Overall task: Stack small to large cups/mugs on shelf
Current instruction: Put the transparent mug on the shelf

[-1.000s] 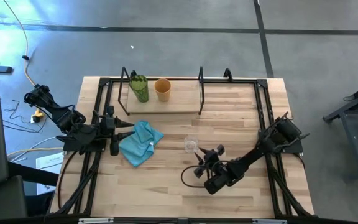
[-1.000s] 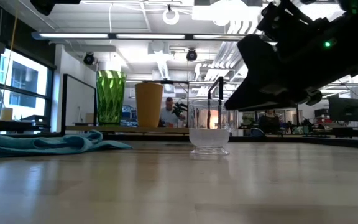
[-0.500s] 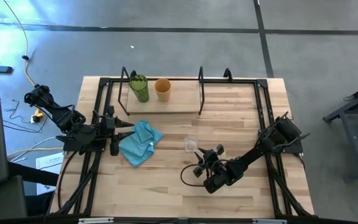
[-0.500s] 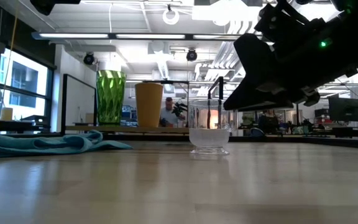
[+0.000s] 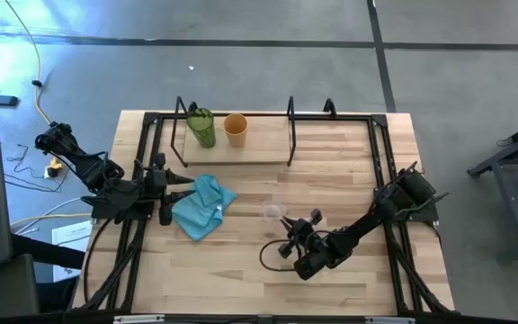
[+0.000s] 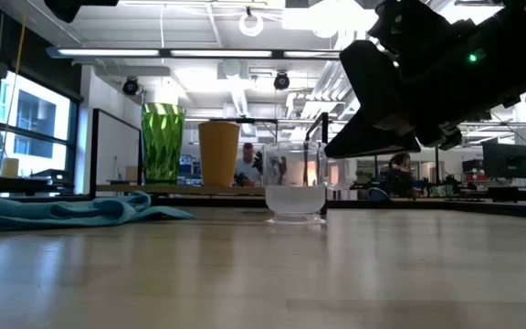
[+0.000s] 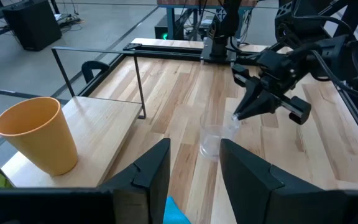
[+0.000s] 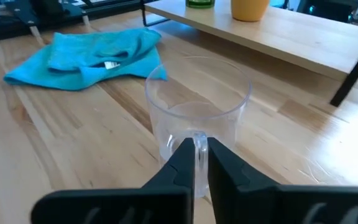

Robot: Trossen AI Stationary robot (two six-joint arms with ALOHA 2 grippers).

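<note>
A small clear glass cup stands upright on the tabletop mid-table. My right gripper is shut at the side of it that faces the table's near right. The tall green tumbler and the orange-tan cup stand upright side by side on the shelf, a wooden board with a black wire frame at the far edge. My left gripper waits open at the table's left, beside a light blue cloth, with nothing between its fingers. My right gripper pinches a thin upright clear piece on the glass cup's side, just under the rim; wall or handle, I cannot tell. The fingers come from the table's near right, slanting down. The cup stands upright with its base on the table.
The blue cloth lies crumpled between the glass cup and my left arm. Black frame rails run along the table's left, right and far sides. The shelf's upright posts stand at its ends, with bare board to the right of the orange-tan cup.
My right gripper has shut at the glass cup's side. The cup has slid a little toward the table's left edge and stays upright on the table.
</note>
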